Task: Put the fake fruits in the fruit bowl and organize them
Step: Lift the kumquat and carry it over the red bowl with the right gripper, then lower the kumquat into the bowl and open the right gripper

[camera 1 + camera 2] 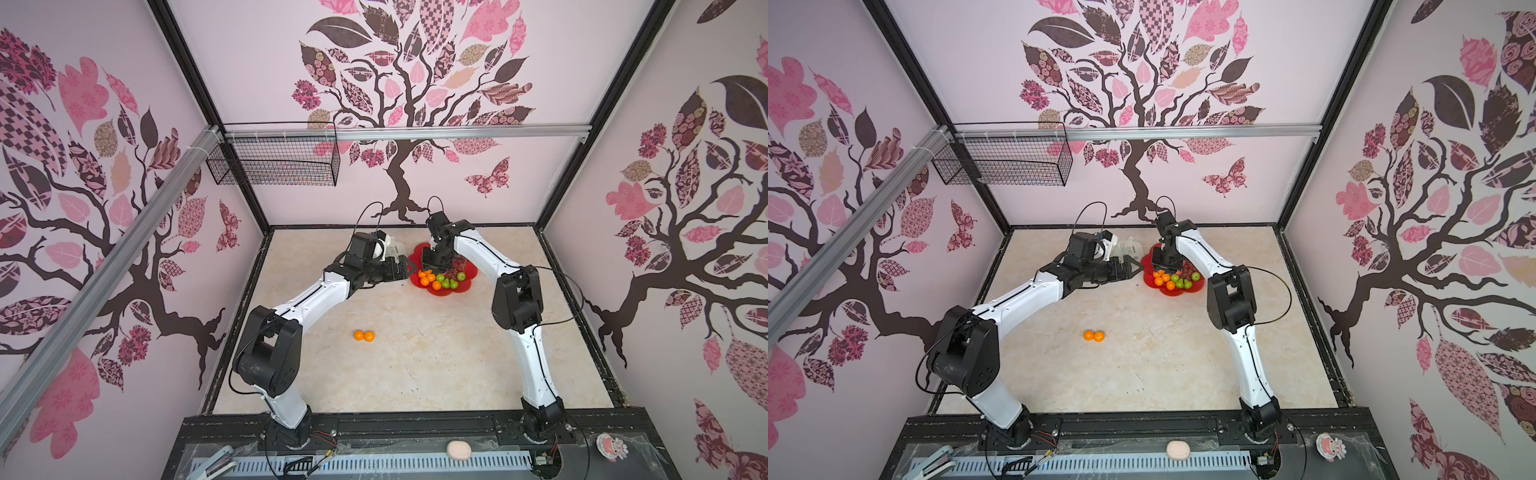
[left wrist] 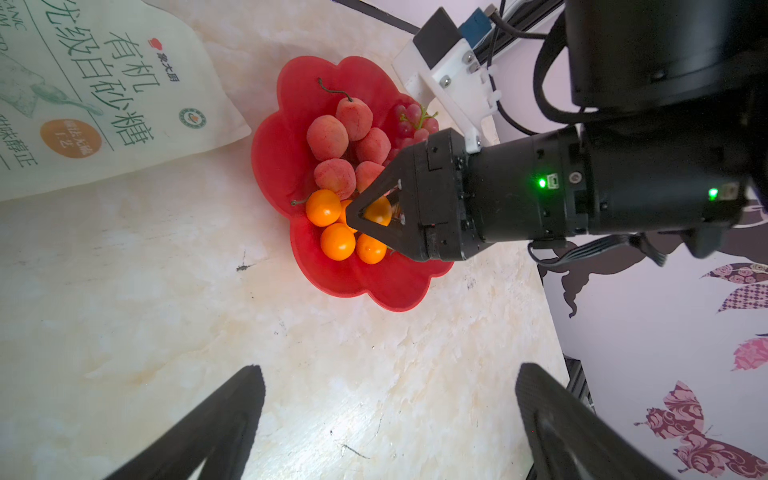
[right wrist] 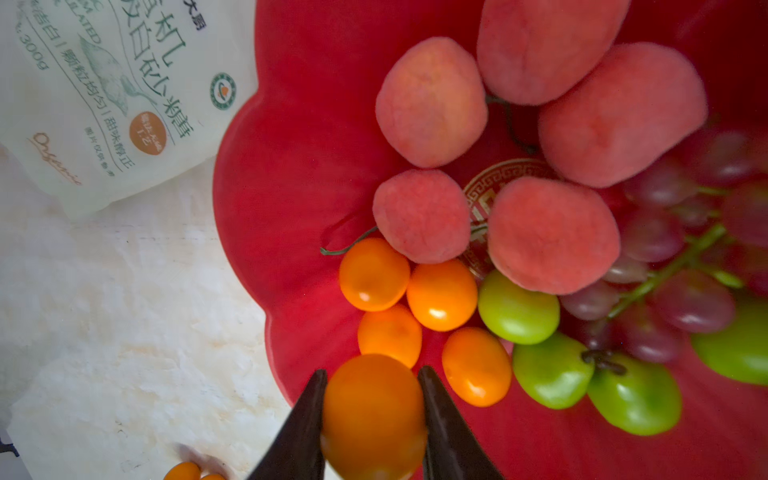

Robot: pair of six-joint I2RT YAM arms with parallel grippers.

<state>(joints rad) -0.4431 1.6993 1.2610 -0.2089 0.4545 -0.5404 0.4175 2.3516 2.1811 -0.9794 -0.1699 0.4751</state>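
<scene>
- The fruit bowl [image 2: 286, 137] sits at the far side of the table [image 1: 415, 353], right of the middle in both top views.
- Inside it, five peaches [image 3: 430, 102] crowd around the gold emblem [image 3: 482, 195]. Four tangerines [image 3: 441, 295] lie packed together beside them, with green fruits [image 3: 517, 307] next to those and a grape bunch [image 3: 673, 257] further along.
- My right gripper [image 3: 372, 374] is clamped on a fifth tangerine [image 3: 374, 419], one finger on each side. It hangs over the bowl near the rim, right by the tangerine cluster. I cannot tell whether it touches the fruit below.
- My left gripper [image 2: 388, 370] has its fingers spread wide with nothing between them. It is above bare table just beside the bowl.
- A white printed pouch [image 2: 104, 104] lies flat on the table, with one corner at the bowl's rim.
- Two more tangerines [image 1: 359, 335] sit touching each other on the open table, well apart from the bowl and nearer my bases.
- A black wire basket [image 1: 274, 162] hangs on the back rail, up and to the left.
</scene>
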